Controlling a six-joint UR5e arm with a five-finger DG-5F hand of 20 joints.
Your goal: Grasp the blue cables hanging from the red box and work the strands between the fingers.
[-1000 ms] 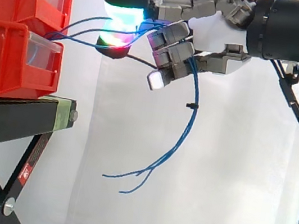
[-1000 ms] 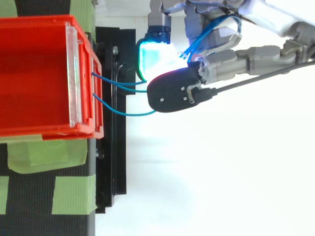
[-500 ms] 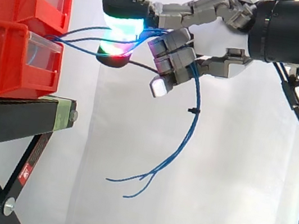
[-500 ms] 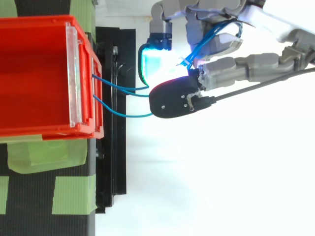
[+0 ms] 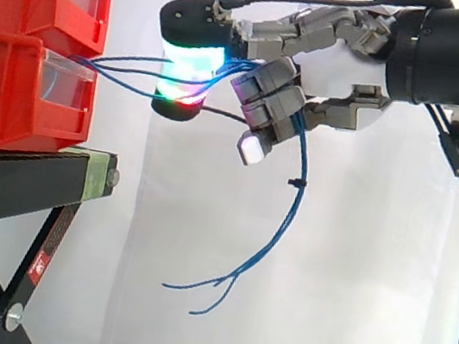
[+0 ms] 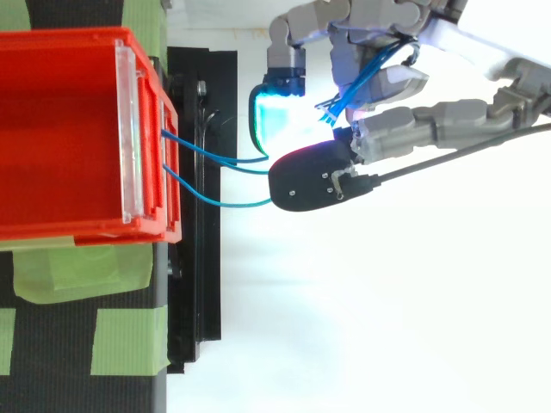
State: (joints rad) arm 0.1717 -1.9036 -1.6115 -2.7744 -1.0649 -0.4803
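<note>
blue cables [image 5: 303, 168] pull straighter from red box [image 5: 6, 93], frame left; your hand [image 5: 342, 68] drifts right, fingers curled round strands; grasp holds.

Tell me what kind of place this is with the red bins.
Probably a robotics lab test rig: stacked red plastic bins on a black metal stand before a plain white curtain, with a grey robot hand curled round thin blue cables trailing from the bins.
</note>
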